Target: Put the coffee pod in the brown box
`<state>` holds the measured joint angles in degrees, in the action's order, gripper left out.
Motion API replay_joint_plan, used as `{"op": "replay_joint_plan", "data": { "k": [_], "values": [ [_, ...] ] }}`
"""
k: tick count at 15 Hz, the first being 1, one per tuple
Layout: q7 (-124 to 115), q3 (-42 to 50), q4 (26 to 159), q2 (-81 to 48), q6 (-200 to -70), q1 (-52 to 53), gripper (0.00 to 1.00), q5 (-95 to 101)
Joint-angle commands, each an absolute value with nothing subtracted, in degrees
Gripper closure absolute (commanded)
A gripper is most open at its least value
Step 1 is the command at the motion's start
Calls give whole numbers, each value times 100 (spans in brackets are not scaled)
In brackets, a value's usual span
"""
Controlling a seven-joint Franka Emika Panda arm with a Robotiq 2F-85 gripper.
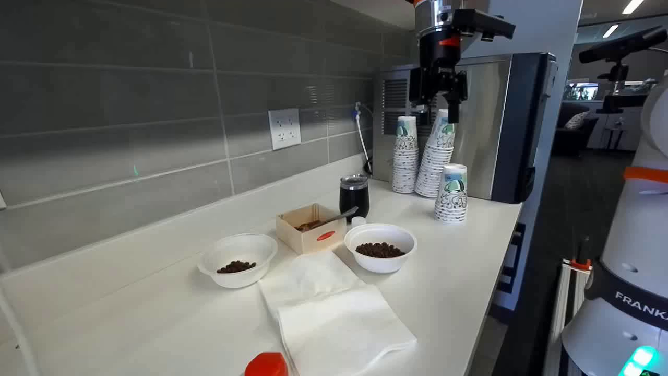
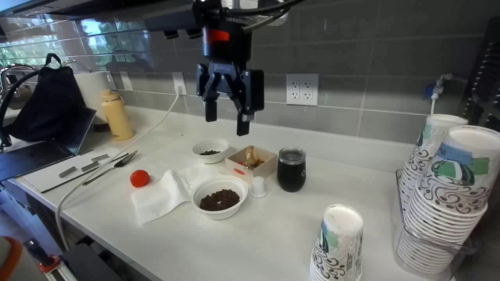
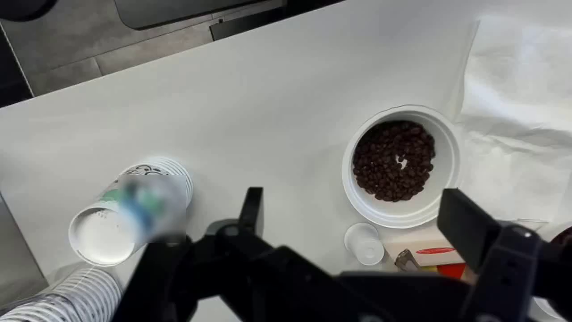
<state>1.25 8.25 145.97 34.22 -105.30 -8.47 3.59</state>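
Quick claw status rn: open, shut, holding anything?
Claw: open, jaws apart, holding nothing; the coffee pod is on the counter.

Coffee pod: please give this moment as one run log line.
gripper: open, empty, above counter | coffee pod: on counter, beside brown box | placing: not yet done

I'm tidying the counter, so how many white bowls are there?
2. In an exterior view, one bowl stands left of the brown box; the other bowl is to its right, nearer the coffee pod. Others could be out of view.
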Motion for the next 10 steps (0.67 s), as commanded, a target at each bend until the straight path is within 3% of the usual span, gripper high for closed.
{"op": "replay_joint_plan", "data": {
  "k": [1,10],
  "values": [
    [133,810,14589,3418,-10521,-864,0,350],
    [2306,1387,14224,1951,-10973,-695,0,457]
  ]
}}
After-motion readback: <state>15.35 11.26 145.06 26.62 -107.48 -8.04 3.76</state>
